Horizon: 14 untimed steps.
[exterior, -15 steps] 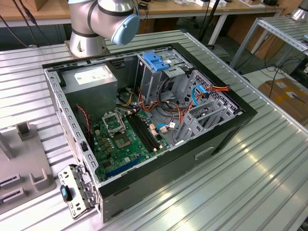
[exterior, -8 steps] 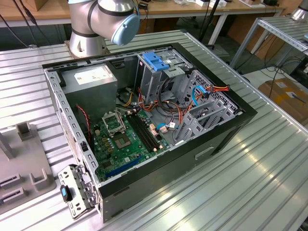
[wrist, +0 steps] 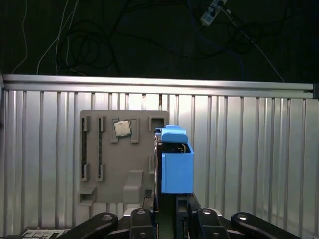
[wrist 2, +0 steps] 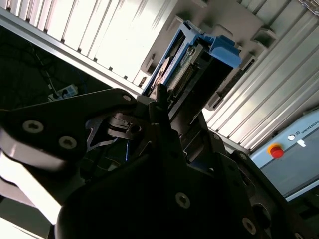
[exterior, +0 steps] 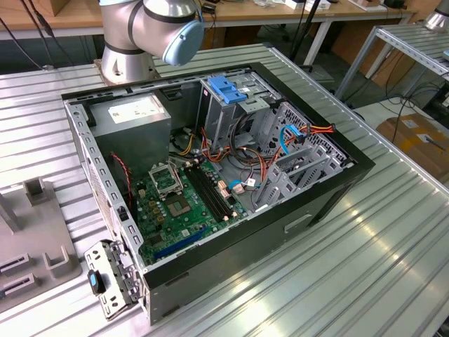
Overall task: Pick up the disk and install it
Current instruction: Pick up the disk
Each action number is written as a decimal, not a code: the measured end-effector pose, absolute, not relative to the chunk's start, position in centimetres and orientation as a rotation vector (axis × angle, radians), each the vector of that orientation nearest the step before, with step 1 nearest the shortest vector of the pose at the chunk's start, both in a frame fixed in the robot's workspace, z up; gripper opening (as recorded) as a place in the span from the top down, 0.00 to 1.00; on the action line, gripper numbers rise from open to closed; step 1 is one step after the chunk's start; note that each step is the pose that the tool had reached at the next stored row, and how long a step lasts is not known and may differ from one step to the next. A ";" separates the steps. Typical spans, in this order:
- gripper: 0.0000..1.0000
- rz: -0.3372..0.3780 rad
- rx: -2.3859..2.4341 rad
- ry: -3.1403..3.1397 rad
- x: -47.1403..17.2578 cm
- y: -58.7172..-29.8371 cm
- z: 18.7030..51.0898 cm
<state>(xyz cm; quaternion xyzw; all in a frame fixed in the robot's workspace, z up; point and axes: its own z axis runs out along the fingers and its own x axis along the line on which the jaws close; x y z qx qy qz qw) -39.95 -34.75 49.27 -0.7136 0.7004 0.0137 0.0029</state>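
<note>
Half the job looks done: the gripper [wrist: 169, 206] is clamped on the disk [wrist: 177, 172], which stands edge-on between its fingers, apparently lifted above the grey parts tray [wrist: 107, 164] on the ribbed table [wrist: 259, 149]. Fitting it into the open computer case [exterior: 330, 189] is left.

A robotics lab or workshop — a ribbed aluminium tabletop [exterior: 393, 246] carries the arm's base [exterior: 126, 62] and an opened computer case [exterior: 210, 182]; workbenches [exterior: 238, 12] stand behind, cables [wrist: 84, 45] trail on the floor.
</note>
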 end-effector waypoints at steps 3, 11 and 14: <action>0.65 0.043 -2.238 2.197 -39.6 -34.7 49.3; 0.65 0.043 -2.238 2.196 -39.5 -34.7 49.6; 0.65 0.043 -2.238 2.196 -39.3 -34.8 49.6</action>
